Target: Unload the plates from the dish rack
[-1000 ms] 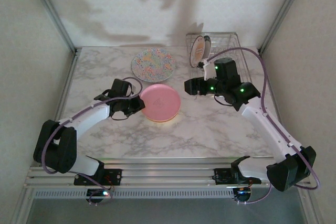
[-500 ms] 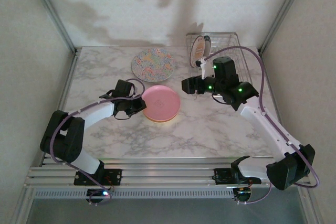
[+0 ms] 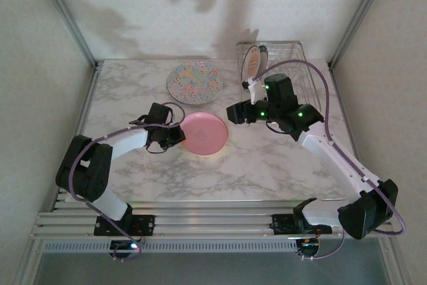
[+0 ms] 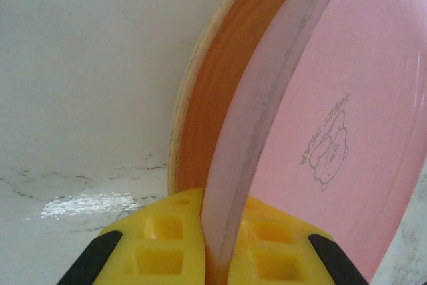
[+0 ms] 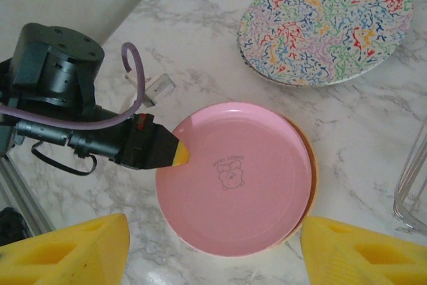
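A pink plate (image 3: 204, 133) lies flat at mid-table on top of an orange-yellow plate (image 5: 311, 165), whose rim peeks out beneath it. My left gripper (image 3: 179, 132) is shut on the pink plate's left rim (image 4: 233, 165). That rim runs between its yellow fingers (image 4: 160, 245), with the orange-yellow plate (image 4: 217, 85) just behind. My right gripper (image 3: 233, 113) hovers open just right of the pink plate (image 5: 237, 178), which shows between its wide-spread fingers (image 5: 67, 251). A floral-speckled plate (image 3: 194, 81) rests flat behind. A white plate with an orange emblem (image 3: 252, 63) stands upright in the wire dish rack (image 3: 288, 58).
The dish rack stands at the back right against the wall, and its wire edge (image 5: 410, 185) is close to my right gripper. Metal frame posts (image 3: 67, 15) run along both sides of the marble table (image 3: 267, 165). Bare marble lies in front of the pink plate.
My left arm has folded in closer, its gripper still on the pink plate's rim. My right gripper has drifted left, away from the rack and toward the pink plate.
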Tool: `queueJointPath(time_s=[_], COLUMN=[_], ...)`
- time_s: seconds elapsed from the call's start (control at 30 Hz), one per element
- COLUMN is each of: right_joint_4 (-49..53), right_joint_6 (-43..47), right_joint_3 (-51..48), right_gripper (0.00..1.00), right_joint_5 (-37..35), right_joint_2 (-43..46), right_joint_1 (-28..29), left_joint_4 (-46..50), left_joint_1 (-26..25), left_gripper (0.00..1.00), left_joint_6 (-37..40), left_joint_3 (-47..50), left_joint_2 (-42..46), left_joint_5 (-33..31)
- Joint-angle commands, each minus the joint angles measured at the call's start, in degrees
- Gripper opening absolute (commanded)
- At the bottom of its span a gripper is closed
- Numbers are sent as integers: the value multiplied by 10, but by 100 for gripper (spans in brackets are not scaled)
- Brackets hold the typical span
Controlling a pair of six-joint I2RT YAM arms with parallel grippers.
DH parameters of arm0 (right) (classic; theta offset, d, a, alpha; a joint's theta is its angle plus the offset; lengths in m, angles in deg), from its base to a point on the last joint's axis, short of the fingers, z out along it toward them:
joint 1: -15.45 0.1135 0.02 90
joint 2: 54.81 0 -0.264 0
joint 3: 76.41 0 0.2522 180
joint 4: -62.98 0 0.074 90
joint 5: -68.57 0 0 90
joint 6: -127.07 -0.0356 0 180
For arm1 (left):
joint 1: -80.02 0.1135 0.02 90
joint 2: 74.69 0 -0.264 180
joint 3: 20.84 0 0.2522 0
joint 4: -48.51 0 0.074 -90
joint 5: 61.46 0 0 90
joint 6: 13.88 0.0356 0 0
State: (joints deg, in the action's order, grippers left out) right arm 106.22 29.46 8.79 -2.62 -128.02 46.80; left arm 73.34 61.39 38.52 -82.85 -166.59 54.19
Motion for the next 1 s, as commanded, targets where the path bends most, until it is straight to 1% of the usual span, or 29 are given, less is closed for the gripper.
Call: queueJointPath(time_s=[0.0, 0.37, 0.4, 0.67, 0.9, 0.97], right_joint_4=[6, 8, 8, 14, 18, 19], right_joint_6=[13, 11, 10, 8, 8, 6], right_joint_3=[15, 19, 20, 23, 31, 32], right_gripper=[69, 69, 69, 69, 69, 69], right_joint_5=[-13, -17, -17, -20, -22, -23], right_joint_2=[-5, -10, -11, -13, -19, -19], right_joint_1=[8, 11, 11, 11, 12, 12], left_joint_4=[-16, -15, -15, 2, 43, 66], left_joint_1=[5, 5, 5, 5, 4, 4], left_gripper=[0, 0, 2, 20, 46, 48], left_joint_6=[10, 11, 12, 21, 35, 40], left_joint_3=[-11, -22, -22, -37, -57, -66], left_joint_2=[-5, -20, -21, -24, -15, -9], left_joint_5=[-1, 5, 7, 7, -6, -19])
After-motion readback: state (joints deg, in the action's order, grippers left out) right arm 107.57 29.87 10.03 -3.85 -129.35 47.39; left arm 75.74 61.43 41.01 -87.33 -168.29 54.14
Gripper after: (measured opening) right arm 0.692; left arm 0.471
